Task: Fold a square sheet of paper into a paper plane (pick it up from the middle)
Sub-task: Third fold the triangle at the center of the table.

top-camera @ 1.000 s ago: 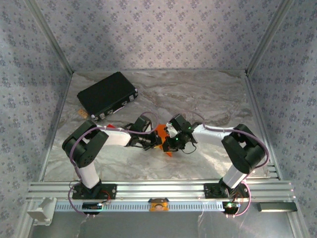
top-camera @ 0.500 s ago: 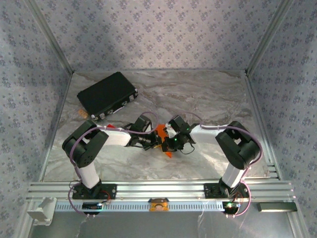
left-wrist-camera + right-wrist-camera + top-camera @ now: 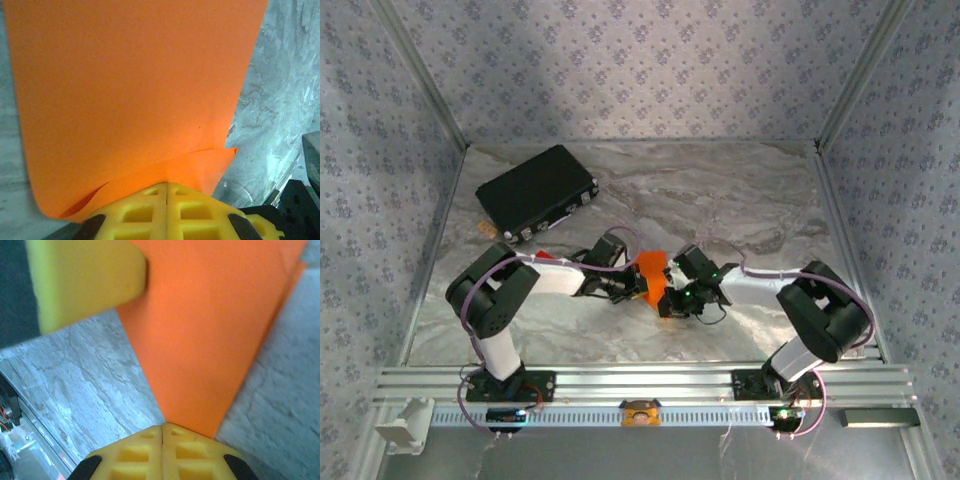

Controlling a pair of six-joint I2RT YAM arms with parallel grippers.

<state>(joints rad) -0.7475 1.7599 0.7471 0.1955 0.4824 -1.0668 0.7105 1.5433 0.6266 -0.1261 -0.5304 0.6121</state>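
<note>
**Step in hand: creasing the partly folded sheet**

1. The paper (image 3: 651,272) is sitting near the middle of the surface (image 3: 740,190), slightly toward the near edge, between the two arms. It is already showing at least one fold: in the left wrist view a lower layer is peeking out under the upper one.
2. The left gripper (image 3: 166,186) is pressing its jaws together on the layered edge of the paper.
3. The right gripper (image 3: 162,429) is likewise pinching the paper, at its narrow tapered end, jaws pressed together.
4. Whether the paper is touching the surface or hanging just above it cannot be told.

**Doing it well (judgement)**

- Both pinches are probably working against each other, so the sheet needs even tension. A pull that is too hard is risking a tear.
- Layer edges should be lining up before any crease is being pressed flat.
- Only one gripper should be letting go at a time.

**Surroundings**

- The case (image 3: 535,190) is lying toward the far-left corner, well apart from the paper.
- A red block (image 3: 544,255) is showing just beside the left arm.
- The grippers are working very near each other, so collision is the main hazard.
</note>
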